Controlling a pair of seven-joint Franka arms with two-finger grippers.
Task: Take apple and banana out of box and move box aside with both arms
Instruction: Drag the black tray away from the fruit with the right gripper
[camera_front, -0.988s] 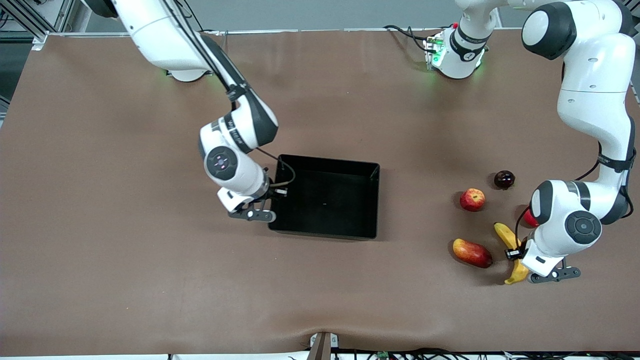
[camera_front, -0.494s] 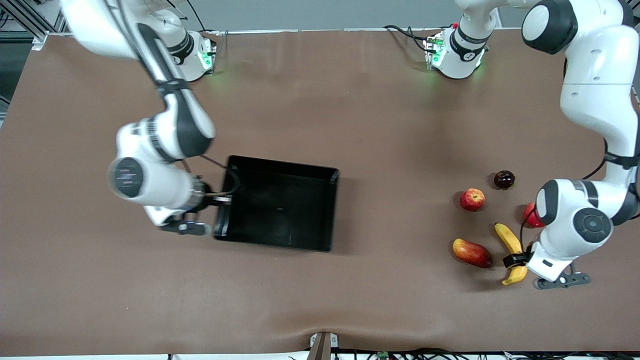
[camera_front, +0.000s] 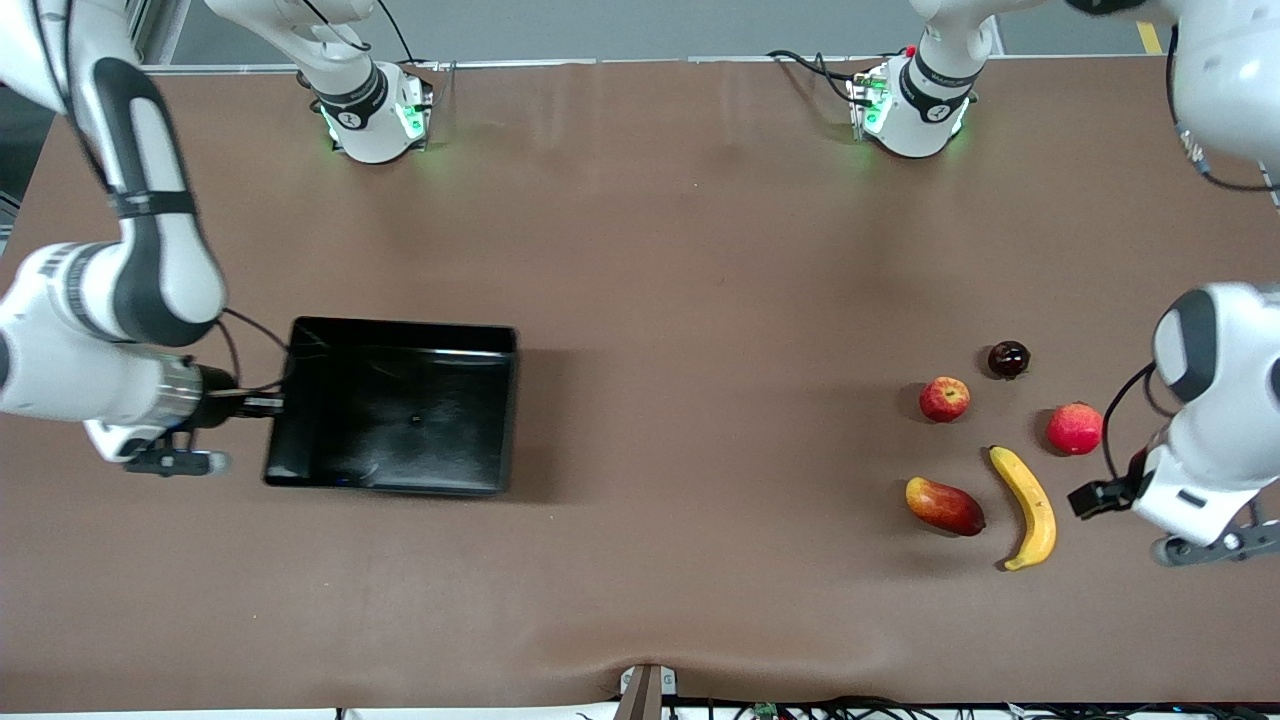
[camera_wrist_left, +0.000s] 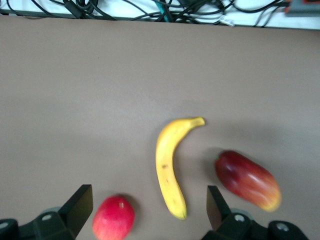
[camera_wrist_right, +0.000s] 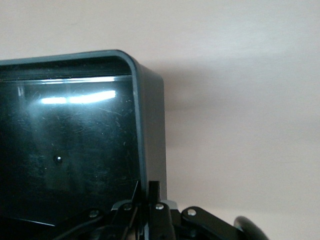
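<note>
Glossy black plastic forms the bin (camera_front: 390, 406), which is held above the brown table (camera_front: 650, 250) toward the right arm's end, its floor bare and shiny. The right gripper (camera_front: 262, 403) is at the bin's short wall on that end, and the right wrist view shows its fingers (camera_wrist_right: 154, 200) pinched on that wall's rim (camera_wrist_right: 141, 150), one inside and one outside.

Toward the left arm's end of the table lie the fruits. The banana (camera_front: 1028, 507) rests flat, its curve running from near the middle of the group down toward the front camera. The small red apple with yellowish patches (camera_front: 945, 398) lies farther from the front camera than the banana. An oval red-yellow mango (camera_front: 944, 505) lies just beside the banana, apart from it. A plain red round fruit (camera_front: 1074, 428) lies near the banana's upper end, and a dark, almost black round fruit (camera_front: 1008, 358) is farthest from the front camera.

The left gripper (camera_front: 1090, 497) hovers beside the banana, its fingers (camera_wrist_left: 80, 205) spread wide and holding nothing.
</note>
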